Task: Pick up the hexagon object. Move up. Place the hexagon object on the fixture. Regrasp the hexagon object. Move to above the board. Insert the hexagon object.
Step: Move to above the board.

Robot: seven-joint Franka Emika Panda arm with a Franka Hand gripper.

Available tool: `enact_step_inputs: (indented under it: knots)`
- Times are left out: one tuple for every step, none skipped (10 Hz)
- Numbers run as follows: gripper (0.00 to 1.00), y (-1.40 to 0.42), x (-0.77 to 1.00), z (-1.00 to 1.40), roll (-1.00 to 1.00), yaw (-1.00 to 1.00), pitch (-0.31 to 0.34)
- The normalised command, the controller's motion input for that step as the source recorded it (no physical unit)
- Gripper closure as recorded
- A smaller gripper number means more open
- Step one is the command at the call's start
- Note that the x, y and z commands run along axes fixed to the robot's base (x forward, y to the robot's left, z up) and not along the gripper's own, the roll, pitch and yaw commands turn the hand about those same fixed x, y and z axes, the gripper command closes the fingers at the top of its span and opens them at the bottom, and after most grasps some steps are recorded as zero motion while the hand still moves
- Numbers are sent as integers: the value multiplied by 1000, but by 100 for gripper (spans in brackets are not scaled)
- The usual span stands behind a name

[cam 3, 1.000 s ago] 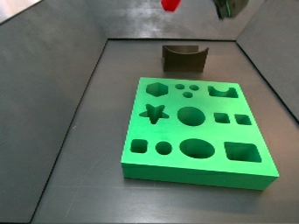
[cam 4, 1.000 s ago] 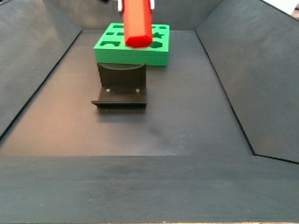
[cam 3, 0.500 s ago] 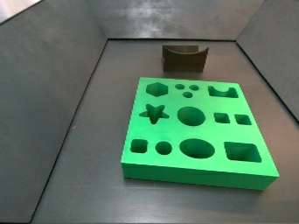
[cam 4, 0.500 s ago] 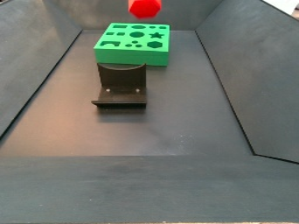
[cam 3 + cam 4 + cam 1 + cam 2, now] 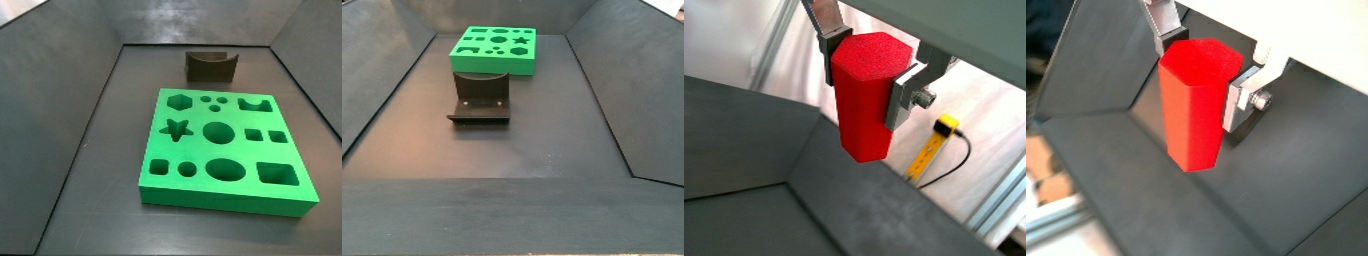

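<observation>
Both wrist views: tool (image 5: 871, 62) pinching hexagon object (image 5: 863, 95). Gone from both side views since half a second ago; risen out of frame, well above fixture (image 5: 210, 65). Placement pending.

The gripper (image 5: 871, 62), out of sight in both side views, has flat, dull silver metal fingers (image 5: 1160, 18) closed against the grainy, bright red plastic hexagon peg (image 5: 863, 95), matt. The flat bright green board (image 5: 223, 150) looks matt and foam-like. The dark grey-black fixture (image 5: 480, 98) and grey floor (image 5: 516, 150) look matt.
</observation>
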Motion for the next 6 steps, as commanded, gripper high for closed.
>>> enact_step_inputs:
  knots:
    - [100,-1000,-235,123,-1000,-76,-34]
    - [100,-1000,-239,117,-1000,-79,-32]
    - [100,-1000,-249,118,-1000,-83,-29]
    - [100,-1000,-256,119,-1000,-85,-26]
    - [100,-1000,-260,118,-1000,-86,-26]
    - [100,-1000,-274,118,-1000,-85,-25]
